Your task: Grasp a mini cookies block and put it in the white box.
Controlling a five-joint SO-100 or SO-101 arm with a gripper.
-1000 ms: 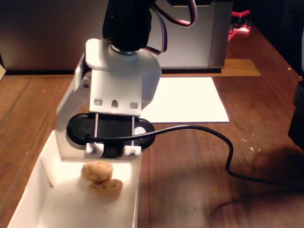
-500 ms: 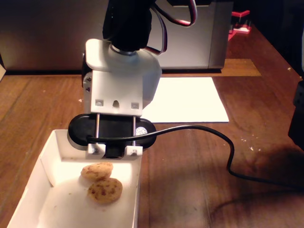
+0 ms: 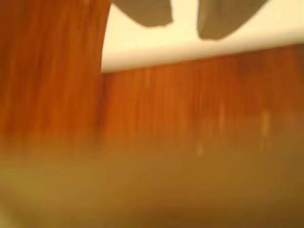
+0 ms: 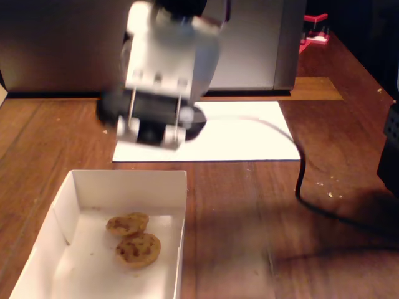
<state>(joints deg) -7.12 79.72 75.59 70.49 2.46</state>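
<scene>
Two round tan mini cookies (image 4: 133, 239) lie touching inside the shallow white cardboard box (image 4: 178, 237) on the brown wooden table (image 4: 249, 218). The white arm's gripper (image 3: 184, 21) hangs blurred over a flat white paper sheet (image 4: 243, 140), jaws apart and empty.

In the fixed view the arm's head (image 4: 163, 93) was smeared by motion — its outlines doubled, its top cut off by the upper edge; the fingers lay hidden behind it, so their spacing could not be read. The head covered part of the white paper sheet (image 4: 249, 134). The white box (image 4: 177, 249) ran off the bottom edge. The black cable (image 4: 300, 180) appeared faint where it left the arm. The wrist view was blurred throughout: two grey fingers (image 3: 145, 12) were cropped by the top edge — the lower half dissolved into an unreadable tan haze.
</scene>
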